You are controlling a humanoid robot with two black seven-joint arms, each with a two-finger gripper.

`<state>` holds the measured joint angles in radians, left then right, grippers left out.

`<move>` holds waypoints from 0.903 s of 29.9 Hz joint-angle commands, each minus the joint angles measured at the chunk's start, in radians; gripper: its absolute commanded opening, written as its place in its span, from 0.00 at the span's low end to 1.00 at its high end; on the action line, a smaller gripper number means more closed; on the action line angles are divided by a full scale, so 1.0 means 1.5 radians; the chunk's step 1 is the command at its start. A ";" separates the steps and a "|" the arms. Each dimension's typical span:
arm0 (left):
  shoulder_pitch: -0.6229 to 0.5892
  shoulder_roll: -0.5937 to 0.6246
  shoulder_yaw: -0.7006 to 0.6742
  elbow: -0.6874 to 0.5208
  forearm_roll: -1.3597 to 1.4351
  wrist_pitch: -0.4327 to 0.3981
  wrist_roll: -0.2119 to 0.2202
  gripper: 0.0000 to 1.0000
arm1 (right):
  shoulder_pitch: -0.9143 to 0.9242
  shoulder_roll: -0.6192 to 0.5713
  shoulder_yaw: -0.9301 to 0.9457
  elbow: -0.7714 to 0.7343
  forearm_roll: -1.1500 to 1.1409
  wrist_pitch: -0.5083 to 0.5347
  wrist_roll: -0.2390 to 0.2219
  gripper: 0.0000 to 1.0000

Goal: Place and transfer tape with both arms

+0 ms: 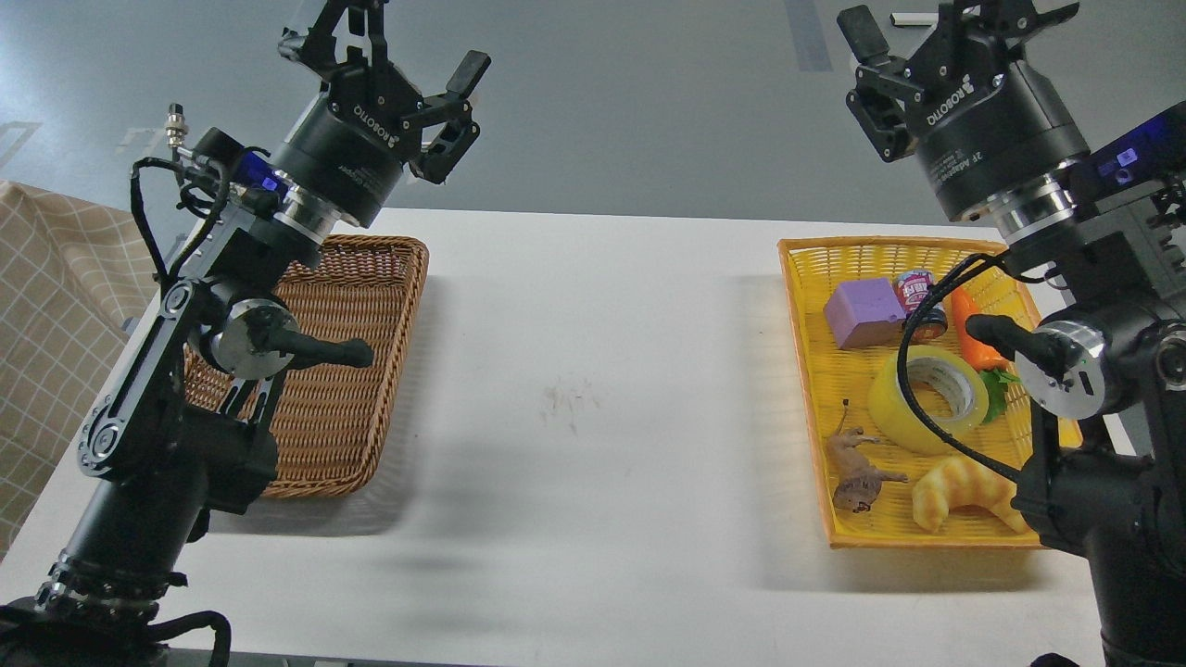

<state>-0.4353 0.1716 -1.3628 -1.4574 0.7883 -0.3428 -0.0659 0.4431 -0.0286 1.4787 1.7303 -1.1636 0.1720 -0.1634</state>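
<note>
The yellow tape roll (927, 396) with a grey-white core lies in the yellow basket (804, 306) at the right, among other items. My left gripper (408, 46) is raised high over the table's far left, open and empty, above the brown wicker basket (357, 389). My right gripper (936, 23) is raised high at the top right, open and empty, well above the tape. A black cable crosses in front of the tape.
The yellow basket also holds a purple block (862, 312), a small can (917, 292), a carrot (975, 338), a toy animal (857, 468) and a croissant (964, 491). The white table (593, 389) lies between the baskets. A checked cloth (56, 306) is at the left.
</note>
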 commanded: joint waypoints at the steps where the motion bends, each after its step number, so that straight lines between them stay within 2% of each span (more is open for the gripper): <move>1: 0.004 0.002 0.002 0.000 0.000 -0.001 0.001 0.98 | -0.005 -0.052 -0.001 0.000 -0.056 0.000 0.000 1.00; 4: 0.004 0.017 0.003 0.000 0.000 -0.001 0.001 0.98 | -0.007 -0.111 -0.023 -0.001 -0.095 0.025 -0.007 1.00; 8: 0.001 0.040 0.004 0.000 0.000 -0.002 0.001 0.98 | -0.004 -0.275 -0.093 -0.005 -0.127 0.052 -0.011 1.00; 12: 0.003 0.044 0.003 0.000 0.000 -0.002 0.000 0.98 | -0.014 -0.351 -0.105 -0.012 -0.147 0.065 -0.011 1.00; 14: 0.007 0.044 0.002 0.000 0.000 -0.001 0.000 0.98 | -0.013 -0.425 -0.139 -0.027 -0.198 0.102 -0.006 1.00; 19: 0.010 0.053 0.000 -0.004 0.000 -0.002 0.001 0.98 | 0.002 -0.547 -0.148 -0.044 -0.219 0.176 0.002 1.00; 23: 0.008 0.066 0.000 -0.004 -0.001 -0.002 0.001 0.98 | 0.006 -0.595 -0.150 -0.072 -0.219 0.203 0.017 1.00; 27: 0.007 0.065 0.001 -0.004 -0.001 -0.002 0.001 0.98 | -0.005 -0.636 -0.164 -0.091 -0.221 0.211 0.067 1.00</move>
<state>-0.4235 0.2683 -1.3622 -1.4634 0.7885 -0.3450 -0.0650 0.4417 -0.9415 1.2490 1.6107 -1.4935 0.4832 -0.1110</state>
